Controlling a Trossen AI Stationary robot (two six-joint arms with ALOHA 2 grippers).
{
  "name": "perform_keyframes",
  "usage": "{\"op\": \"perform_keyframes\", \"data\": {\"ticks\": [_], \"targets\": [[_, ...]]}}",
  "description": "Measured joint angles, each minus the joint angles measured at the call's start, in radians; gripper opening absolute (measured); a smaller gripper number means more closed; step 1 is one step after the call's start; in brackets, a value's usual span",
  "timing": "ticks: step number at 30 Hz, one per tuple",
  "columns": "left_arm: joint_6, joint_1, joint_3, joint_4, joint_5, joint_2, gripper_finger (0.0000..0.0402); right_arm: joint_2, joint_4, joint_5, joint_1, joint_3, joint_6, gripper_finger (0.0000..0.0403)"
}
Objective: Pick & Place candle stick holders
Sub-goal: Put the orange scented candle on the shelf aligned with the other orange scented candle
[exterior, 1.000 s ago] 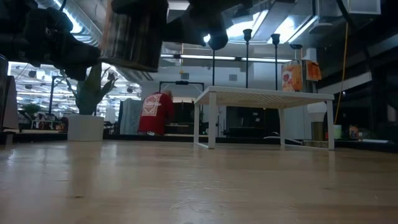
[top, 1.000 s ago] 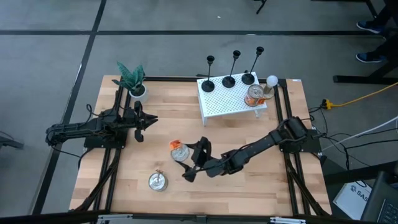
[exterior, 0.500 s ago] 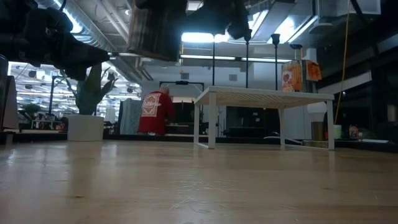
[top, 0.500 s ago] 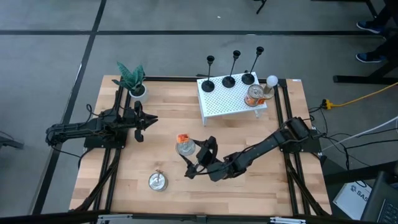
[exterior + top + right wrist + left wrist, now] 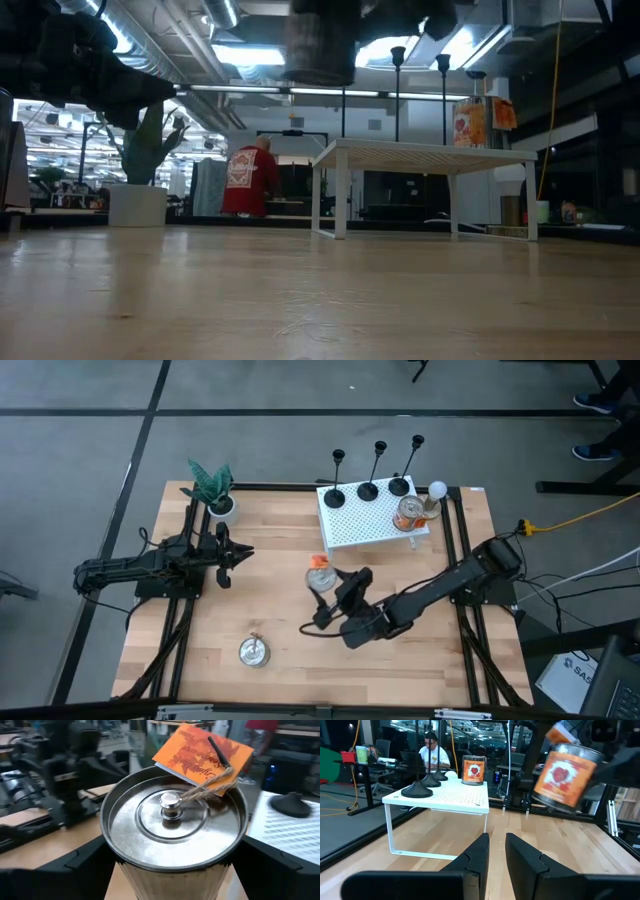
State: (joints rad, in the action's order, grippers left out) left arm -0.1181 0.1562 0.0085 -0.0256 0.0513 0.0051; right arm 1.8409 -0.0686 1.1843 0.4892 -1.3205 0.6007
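Three black candle stick holders (image 5: 368, 488) stand by their round bases on a white perforated rack (image 5: 350, 530) at the far right; they also show in the low view (image 5: 397, 60). My right gripper (image 5: 328, 588) is shut on a tin can with a lid and an orange tag (image 5: 319, 577), high above the table's middle (image 5: 320, 45), near the rack's near left corner. My left gripper (image 5: 240, 555) waits shut at the table's left, empty (image 5: 497, 857). My right gripper pinches the tin can's side wall (image 5: 125, 877) between its two fingers (image 5: 82, 867), just under the lid's rim. The fingers come level from the table's near right side. The can is tilted, lid up, lifted clear of the table.
A second tin can (image 5: 408, 513) sits on the rack's right end, and a white ball is beside the rack. A small round tin (image 5: 253, 651) lies near the front left. A potted plant (image 5: 213, 490) stands at the far left. A person in red (image 5: 248, 180) is behind the table.
My right gripper has carried the tin can toward the table's right and far edges, closer to the white rack, holding it tilted and clear of the table.
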Motion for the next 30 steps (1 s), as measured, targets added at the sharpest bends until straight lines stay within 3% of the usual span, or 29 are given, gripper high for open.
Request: {"op": "perform_keyframes", "data": {"ticks": [16, 30], "targets": [[0.000, 0.000, 0.000, 0.000, 0.000, 0.000, 0.0059, -0.074, -0.398, 0.069, -0.063, 0.000, 0.406, 0.0342], [0.000, 0.000, 0.000, 0.000, 0.000, 0.000, 0.0059, -0.124, -0.482, 0.081, -0.096, 0.000, 0.422, 0.0342]]}}
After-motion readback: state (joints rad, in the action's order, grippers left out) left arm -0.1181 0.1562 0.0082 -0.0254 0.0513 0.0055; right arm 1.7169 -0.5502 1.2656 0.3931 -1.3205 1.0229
